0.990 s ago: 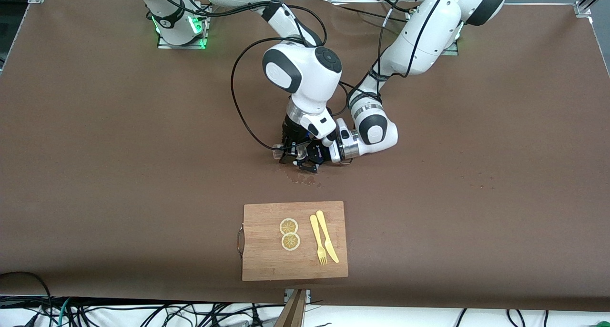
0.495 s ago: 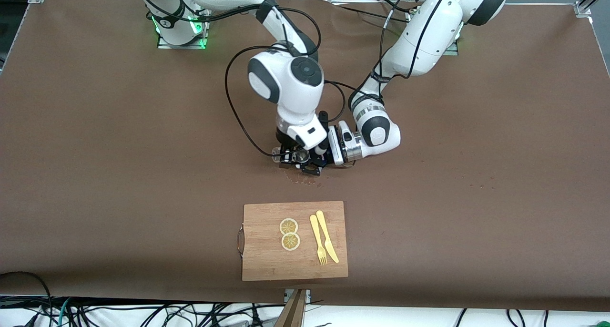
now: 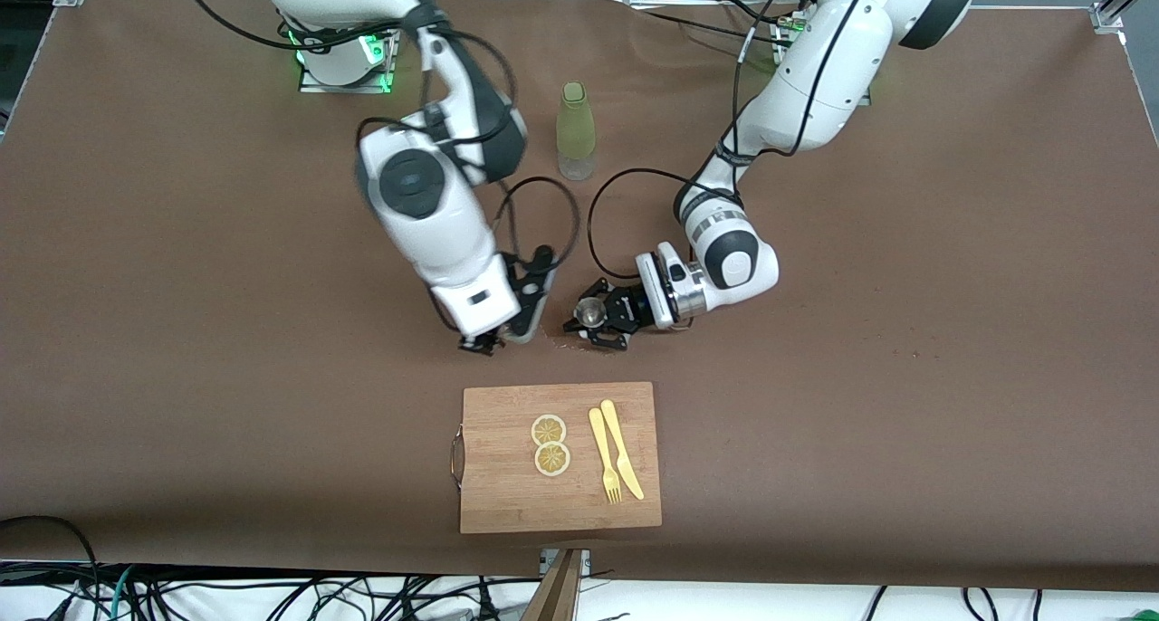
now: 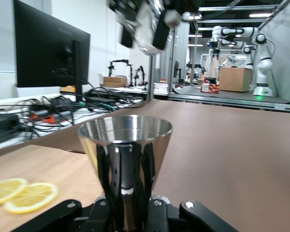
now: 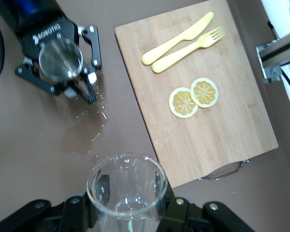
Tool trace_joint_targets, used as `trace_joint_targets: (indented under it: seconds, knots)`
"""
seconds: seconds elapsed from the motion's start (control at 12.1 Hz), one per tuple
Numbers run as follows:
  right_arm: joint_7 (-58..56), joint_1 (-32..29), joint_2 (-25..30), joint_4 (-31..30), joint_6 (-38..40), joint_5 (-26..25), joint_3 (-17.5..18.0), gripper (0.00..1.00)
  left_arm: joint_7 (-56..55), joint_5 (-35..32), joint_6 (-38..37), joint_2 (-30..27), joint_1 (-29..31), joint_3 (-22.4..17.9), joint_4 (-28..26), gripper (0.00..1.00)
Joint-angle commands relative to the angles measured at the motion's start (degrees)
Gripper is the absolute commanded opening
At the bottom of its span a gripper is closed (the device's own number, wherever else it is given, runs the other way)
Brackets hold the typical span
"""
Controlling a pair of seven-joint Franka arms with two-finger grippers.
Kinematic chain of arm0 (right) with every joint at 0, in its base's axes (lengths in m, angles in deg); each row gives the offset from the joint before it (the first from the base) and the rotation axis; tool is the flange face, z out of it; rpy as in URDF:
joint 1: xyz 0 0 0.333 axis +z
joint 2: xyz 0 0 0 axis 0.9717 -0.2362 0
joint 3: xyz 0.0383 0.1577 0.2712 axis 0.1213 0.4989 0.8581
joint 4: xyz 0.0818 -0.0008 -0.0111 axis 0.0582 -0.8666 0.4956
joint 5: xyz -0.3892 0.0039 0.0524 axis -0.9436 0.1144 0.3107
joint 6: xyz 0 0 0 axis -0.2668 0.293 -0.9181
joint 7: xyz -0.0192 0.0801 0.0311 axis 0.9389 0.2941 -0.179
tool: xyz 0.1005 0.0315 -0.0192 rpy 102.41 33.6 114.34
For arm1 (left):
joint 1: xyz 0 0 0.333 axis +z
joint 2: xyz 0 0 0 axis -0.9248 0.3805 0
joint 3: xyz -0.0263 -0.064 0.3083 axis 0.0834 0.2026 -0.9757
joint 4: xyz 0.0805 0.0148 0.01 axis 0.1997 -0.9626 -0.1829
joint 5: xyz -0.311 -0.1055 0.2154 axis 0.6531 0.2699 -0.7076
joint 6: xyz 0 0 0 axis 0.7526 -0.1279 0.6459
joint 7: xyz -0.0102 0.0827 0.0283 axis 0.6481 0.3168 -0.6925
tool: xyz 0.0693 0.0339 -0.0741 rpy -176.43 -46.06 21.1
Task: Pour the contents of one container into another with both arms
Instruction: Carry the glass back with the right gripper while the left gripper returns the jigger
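Observation:
My left gripper is shut on the small steel jigger, held low over the table with its open mouth up. The left wrist view shows the jigger upright between the fingers of the left gripper. Beside it, toward the right arm's end, my right gripper is shut on the tiny clear glass cup. In the right wrist view the glass cup sits in the right gripper, mouth toward the camera, with the jigger a short way off.
A wet spill darkens the table below the jigger. A wooden cutting board nearer the front camera carries two lemon slices, a yellow fork and a knife. An olive-green bottle stands near the arms' bases.
My right arm has swung away from over the jigger toward its own end of the table, carrying the cup. The bottle is now uncovered. The left gripper keeps holding the jigger.

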Motion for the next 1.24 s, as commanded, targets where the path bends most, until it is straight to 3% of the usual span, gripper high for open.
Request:
trace_joint_targets:
  seconds: [0.0,0.41,0.91,1.16]
  knots:
    - [-7.7,-6.7,6.5,-9.7,-3.7,7.9,3.3,0.09,-0.4,-0.4,-0.3,-2.3,3.2,0.5,-0.5,0.0]
    - [-29.3,-19.7,11.6,-19.6,-3.8,28.9,5.6,0.1,-7.2,-11.7,-6.0,-4.0,10.8,0.5,-0.6,0.0]
    - [-63.2,-31.0,12.5,-32.9,0.1,62.7,5.5,0.1,-7.8,-19.6,-14.8,-4.9,19.4,-0.1,-0.5,0.0]
    - [-72.9,-36.3,11.5,-36.0,4.4,64.6,5.3,0.1,-8.5,-25.7,-21.1,-4.4,25.2,-0.2,-1.2,0.0]
